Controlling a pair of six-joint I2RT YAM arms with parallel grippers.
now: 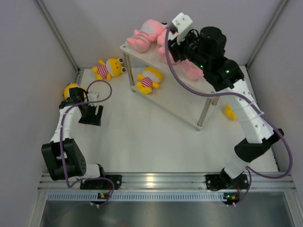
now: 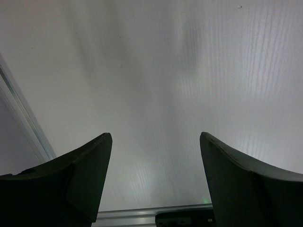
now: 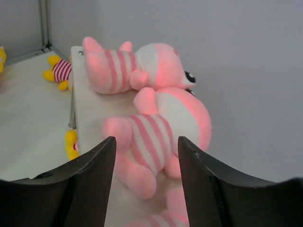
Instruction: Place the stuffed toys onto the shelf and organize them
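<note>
The white shelf (image 1: 152,57) stands at the back of the table. Pink stuffed toys lie on its top board: one (image 3: 137,66) at the far end, and another (image 3: 156,125) to the right of it, just beyond my right gripper (image 3: 147,146), whose jaws stand apart with nothing pinched. A third pink toy (image 1: 191,71) shows partly under that arm. Yellow stuffed toys lie on the table: one (image 1: 110,68) left of the shelf, one (image 1: 149,79) at its lower front edge, one (image 1: 73,90) beside the left arm. My left gripper (image 1: 92,115) hangs open over bare table.
A yellow toy part (image 1: 229,112) shows right of the shelf, behind the right arm. A silver shelf leg (image 1: 204,113) stands at the near corner. Grey walls close in left, right and back. A metal rail (image 1: 156,182) runs along the near edge.
</note>
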